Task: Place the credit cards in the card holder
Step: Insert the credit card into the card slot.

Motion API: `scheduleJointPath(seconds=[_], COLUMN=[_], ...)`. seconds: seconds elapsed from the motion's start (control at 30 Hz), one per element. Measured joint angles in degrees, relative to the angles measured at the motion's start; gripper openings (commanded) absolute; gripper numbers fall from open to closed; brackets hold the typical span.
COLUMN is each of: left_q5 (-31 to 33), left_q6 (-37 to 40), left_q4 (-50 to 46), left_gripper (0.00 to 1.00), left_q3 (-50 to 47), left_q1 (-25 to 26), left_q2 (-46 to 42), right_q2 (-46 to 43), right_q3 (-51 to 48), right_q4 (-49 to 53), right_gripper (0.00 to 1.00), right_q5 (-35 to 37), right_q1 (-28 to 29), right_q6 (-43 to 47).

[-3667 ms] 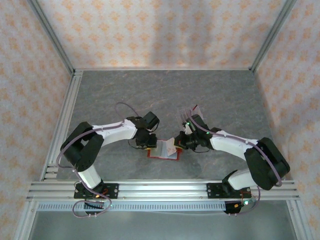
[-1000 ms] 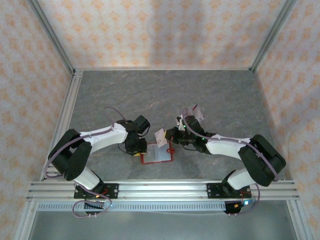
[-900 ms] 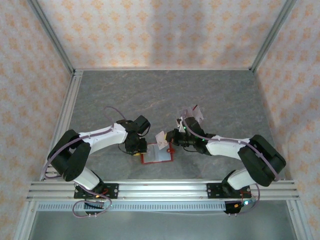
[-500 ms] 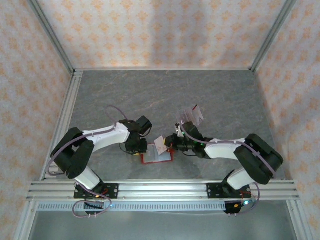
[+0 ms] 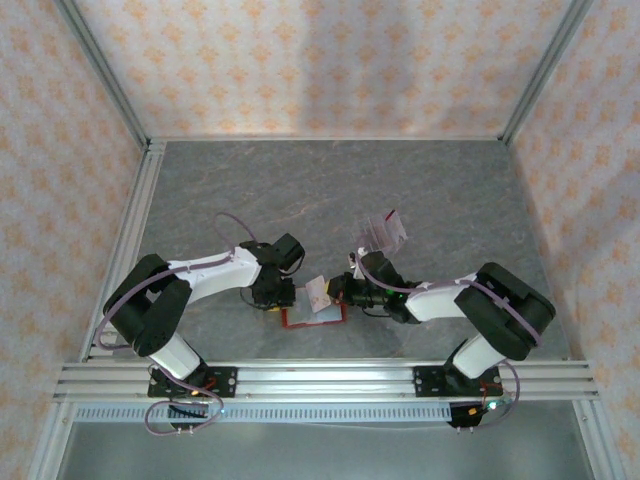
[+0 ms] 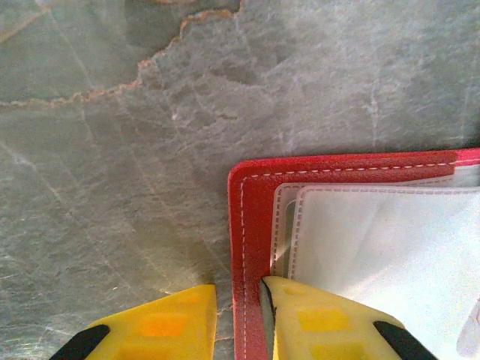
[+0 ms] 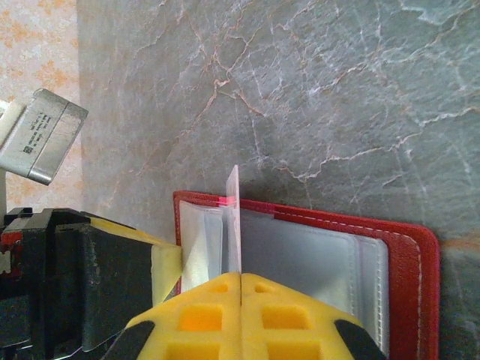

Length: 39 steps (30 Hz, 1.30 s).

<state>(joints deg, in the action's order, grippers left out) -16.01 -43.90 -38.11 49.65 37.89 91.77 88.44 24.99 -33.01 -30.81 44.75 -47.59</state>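
With left gripper (image 6: 238, 296) resting on card holder (image 6: 251, 217) at its red edge on table (image 6: 112, 150) and right gripper (image 7: 240, 285) pinching one credit card (image 7: 233, 221) edge-on over grey sleeves (image 7: 300, 255), line card with slot mouth, then slide slowly.

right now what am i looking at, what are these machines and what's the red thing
Two robot arms are bolted at the near edge of a grey stone-patterned table. One picture looks down from above; the other two come from a camera on each wrist. The left hand rests on the edge of an open red card holder lying flat. The right hand holds a pale credit card over its grey sleeves. A clear rack sits farther back.
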Motion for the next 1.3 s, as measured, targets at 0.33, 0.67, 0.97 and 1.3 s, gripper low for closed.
scheduleJointPath(seconds=[0.33,0.67,0.97,1.3], left_q5=[0.0,0.0,0.0,0.0], left_q6=[-0.15,-0.63,-0.68,-1.03], left_q4=[0.04,1.14,1.31,1.86], left_gripper=[0.24,0.24,0.23,0.23], left_q3=[-0.07,-1.03,-1.18,-1.73], left_q1=[0.0,0.0,0.0,0.0], left_q2=[0.0,-0.81,-0.9,-1.4], right_q2=[-1.16,-6.95,-6.84,-5.25], right_q3=[-1.49,-3.41,-3.37,-2.43], right_q4=[-1.51,1.14,4.07,5.14], right_gripper=[0.0,0.0,0.0,0.0], right_q5=[0.22,0.81,-0.76,-4.04], right_q1=[0.11,0.11,0.11,0.11], right_q6=[-1.95,-1.9,-1.07,-0.2])
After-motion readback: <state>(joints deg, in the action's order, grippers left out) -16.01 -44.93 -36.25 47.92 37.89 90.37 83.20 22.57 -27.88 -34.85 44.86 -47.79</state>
